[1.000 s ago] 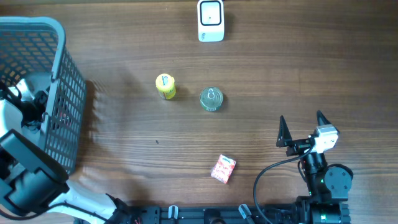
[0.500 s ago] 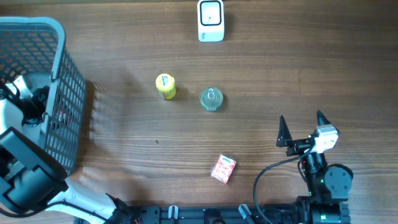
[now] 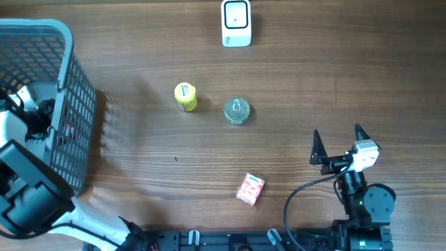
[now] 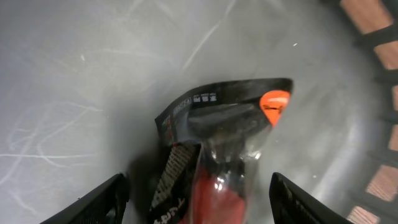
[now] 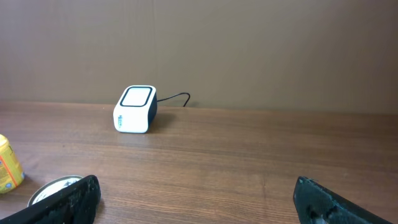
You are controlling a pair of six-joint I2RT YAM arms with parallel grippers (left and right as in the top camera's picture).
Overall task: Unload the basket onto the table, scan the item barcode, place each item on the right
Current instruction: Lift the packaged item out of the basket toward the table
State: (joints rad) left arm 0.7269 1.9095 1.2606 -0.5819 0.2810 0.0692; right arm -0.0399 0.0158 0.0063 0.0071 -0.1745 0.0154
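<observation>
A black and red plastic packet (image 4: 224, 143) with an orange spot at its top lies on the grey floor of the basket (image 3: 70, 90). My left gripper (image 4: 199, 199) reaches down into the basket and straddles the packet's lower end. It is open, with a gap on each side between finger and packet. In the overhead view the left arm (image 3: 28, 118) shows inside the basket, its fingers hidden. The white scanner (image 3: 236, 23) stands at the table's far edge, also in the right wrist view as the scanner (image 5: 134, 109). My right gripper (image 3: 338, 139) rests open and empty at the front right.
A yellow can (image 3: 185, 97) and a round tin (image 3: 237, 111) stand mid-table. A small pink box (image 3: 250, 189) lies near the front edge. The basket's grey mesh walls (image 4: 379, 93) rise close on the left gripper's right side.
The left arm in the basket has shifted very slightly. The right arm and the things on the table have not moved.
</observation>
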